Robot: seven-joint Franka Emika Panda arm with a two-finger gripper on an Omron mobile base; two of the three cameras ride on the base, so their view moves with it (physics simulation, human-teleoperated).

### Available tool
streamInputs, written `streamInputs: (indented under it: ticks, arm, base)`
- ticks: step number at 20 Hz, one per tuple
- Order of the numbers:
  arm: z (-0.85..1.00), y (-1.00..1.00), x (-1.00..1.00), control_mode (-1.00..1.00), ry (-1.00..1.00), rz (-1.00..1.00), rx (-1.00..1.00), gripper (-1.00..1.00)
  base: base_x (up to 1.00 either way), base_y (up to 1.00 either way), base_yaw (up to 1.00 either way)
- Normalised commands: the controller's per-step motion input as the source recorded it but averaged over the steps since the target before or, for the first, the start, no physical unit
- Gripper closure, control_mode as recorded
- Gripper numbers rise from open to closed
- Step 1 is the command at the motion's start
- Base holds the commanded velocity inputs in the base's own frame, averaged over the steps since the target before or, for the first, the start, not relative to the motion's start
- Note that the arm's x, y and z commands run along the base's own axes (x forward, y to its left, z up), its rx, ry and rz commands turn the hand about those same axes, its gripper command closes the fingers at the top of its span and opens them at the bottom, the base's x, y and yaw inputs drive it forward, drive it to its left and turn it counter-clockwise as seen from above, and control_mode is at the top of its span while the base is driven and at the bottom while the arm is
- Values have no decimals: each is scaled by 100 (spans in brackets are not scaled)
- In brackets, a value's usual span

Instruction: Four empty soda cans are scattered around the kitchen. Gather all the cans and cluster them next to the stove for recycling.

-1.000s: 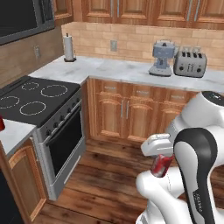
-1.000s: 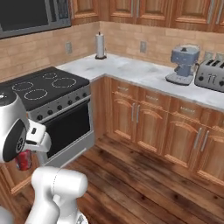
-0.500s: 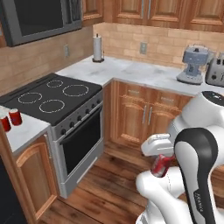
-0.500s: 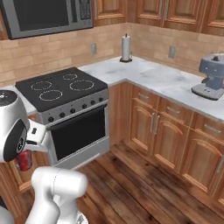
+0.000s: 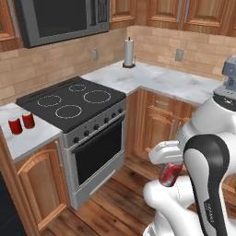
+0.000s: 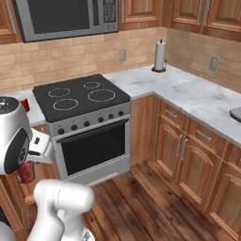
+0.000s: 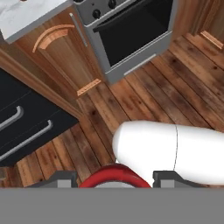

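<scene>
Kitchen, left base view: two cans (image 5: pixel 21 123) stand on the tabletop (image 5: pixel 32 138) beside the stove (image 5: pixel 73 103).

Right base view: jaws clenched on a third can (image 6: pixel 26 172), carried low.

Hand view: its red rim (image 7: pixel 114 177) shows. Delivery pending; fourth can unaccounted for.

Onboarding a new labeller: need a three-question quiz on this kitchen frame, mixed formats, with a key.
1. True or false: the gripper is shut on a soda can.
2. How many red cans stand on the counter left of the stove in the left base view?
3. Multiple choice. What stands at the back corner of the counter?
A. a kettle
B. a paper towel holder
C. a fruit bowl

Key:
1. True; in the hand view the can's red rim sits between the fingertips.
2. Two, close side by side.
3. B
</scene>
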Motion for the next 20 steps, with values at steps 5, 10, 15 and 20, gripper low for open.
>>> streamInputs:
  ticks: [5,10,15,20]
  arm:
    - [0,0,0,100,0,0,0,100]
    - [0,0,0,100,0,0,0,100]
    - [0,0,0,100,0,0,0,100]
    - [0,0,0,100,0,0,0,100]
  base:
    - [13,-27,36]
    - [14,-19,34]
    - [34,-27,33]
    - [41,-27,17]
